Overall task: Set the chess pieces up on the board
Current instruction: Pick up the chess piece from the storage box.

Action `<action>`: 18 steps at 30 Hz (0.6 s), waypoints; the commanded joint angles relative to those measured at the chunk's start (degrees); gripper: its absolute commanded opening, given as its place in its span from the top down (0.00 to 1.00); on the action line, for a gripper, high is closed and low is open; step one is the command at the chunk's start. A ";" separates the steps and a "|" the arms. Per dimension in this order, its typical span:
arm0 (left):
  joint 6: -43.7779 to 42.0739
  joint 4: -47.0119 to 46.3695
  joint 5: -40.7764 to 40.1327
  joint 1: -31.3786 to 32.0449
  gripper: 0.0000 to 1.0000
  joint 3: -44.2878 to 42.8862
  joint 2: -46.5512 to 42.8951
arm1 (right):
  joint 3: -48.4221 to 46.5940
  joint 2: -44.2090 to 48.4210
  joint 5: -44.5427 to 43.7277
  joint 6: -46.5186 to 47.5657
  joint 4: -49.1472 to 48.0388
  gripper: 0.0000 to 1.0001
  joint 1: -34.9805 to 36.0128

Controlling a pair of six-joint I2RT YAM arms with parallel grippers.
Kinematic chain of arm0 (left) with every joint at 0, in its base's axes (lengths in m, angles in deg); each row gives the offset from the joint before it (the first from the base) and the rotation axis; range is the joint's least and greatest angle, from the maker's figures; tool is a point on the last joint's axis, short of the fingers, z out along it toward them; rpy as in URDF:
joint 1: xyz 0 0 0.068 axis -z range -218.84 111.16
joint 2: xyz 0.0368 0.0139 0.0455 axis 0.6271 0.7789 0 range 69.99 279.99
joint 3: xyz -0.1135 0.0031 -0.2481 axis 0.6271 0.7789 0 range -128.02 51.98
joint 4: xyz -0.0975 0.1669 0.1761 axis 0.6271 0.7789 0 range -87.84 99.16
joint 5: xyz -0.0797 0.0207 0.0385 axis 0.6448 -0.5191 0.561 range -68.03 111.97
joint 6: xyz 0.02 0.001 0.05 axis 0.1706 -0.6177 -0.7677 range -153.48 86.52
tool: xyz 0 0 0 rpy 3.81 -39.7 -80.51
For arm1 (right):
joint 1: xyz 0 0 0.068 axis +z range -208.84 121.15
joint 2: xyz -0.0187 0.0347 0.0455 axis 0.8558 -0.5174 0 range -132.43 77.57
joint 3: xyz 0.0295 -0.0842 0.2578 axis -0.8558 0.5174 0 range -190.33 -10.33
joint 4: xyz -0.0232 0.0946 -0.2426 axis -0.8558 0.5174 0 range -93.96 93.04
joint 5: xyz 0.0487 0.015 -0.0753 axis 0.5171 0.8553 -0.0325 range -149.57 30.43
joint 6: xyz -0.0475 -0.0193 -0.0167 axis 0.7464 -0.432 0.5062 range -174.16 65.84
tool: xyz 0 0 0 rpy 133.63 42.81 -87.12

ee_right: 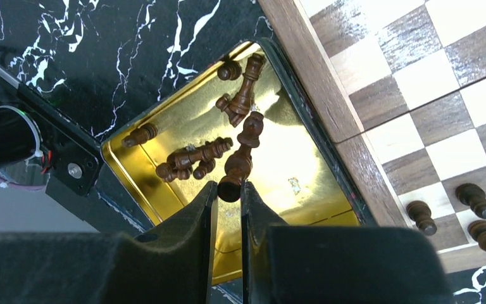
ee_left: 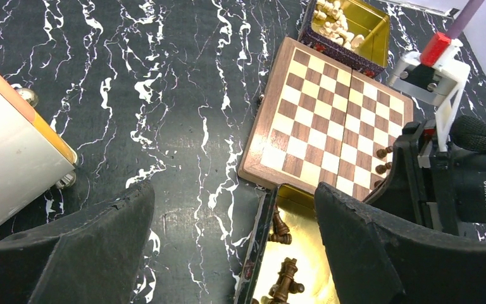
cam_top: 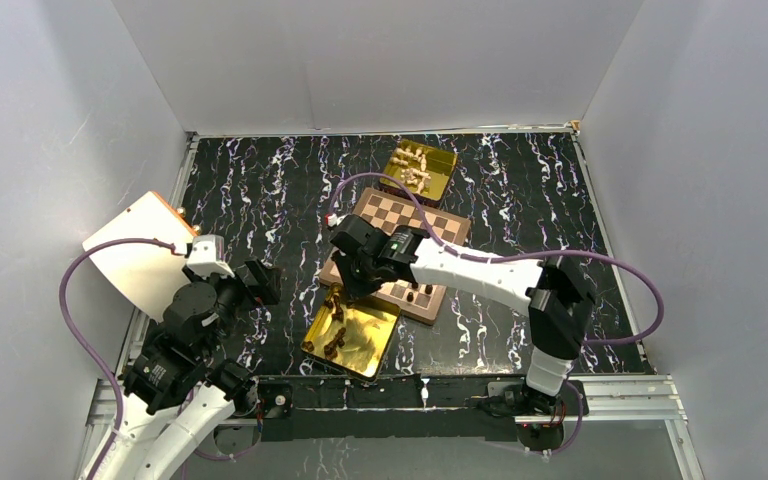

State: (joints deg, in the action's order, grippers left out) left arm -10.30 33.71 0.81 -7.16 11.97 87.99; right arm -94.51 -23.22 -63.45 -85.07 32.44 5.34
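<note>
The right pincer [ee_right: 229, 190] is almost closed and pinches one dark chess piece [ee_right: 240, 155] by its flat foot. The piece is long and thin. It leans, with its foot at the fingertips in the middle of the wrist view and its round head pointing up and a bit to the right. It is dark brown, shiny wood with little rings. It hangs over a gold tray [ee_right: 291, 209], just left of the board [ee_right: 380, 107].

More dark pieces [ee_right: 193, 158] lie on their sides in that tray. They are bunched up, so I cannot count them for sure. At least four standing pieces [ee_right: 474, 199] are on the board at the lower right.

I see one board and two gold trays. The other tray [cam_top: 440, 163], near the top of the overhead view, holds cream pieces [cam_top: 415, 177].

The left pincer [ee_left: 233, 190] is wide open and holds nothing, above the black marbled surface [ee_left: 164, 95].
</note>
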 commanded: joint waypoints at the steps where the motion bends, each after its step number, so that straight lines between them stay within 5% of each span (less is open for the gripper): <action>1: 0.03 -1.07 0.47 -0.14 0.06 -0.04 1.22 | 2.02 4.53 1.16 -0.66 -0.79 0.83 -0.05; 8: 2.59 -0.61 4.83 -0.13 0.08 -1.51 3.35 | 6.32 9.61 1.70 3.40 -4.20 0.83 -0.07; 18: 23.10 -2.69 23.65 -0.13 0.17 -2.86 12.94 | 13.78 19.73 2.58 7.66 -13.57 0.84 -0.09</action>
State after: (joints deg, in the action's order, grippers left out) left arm 3.43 33.54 14.49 -7.18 10.55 98.04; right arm -82.25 -7.86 -62.07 -80.20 25.93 5.34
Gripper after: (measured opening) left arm 0.865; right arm 0.239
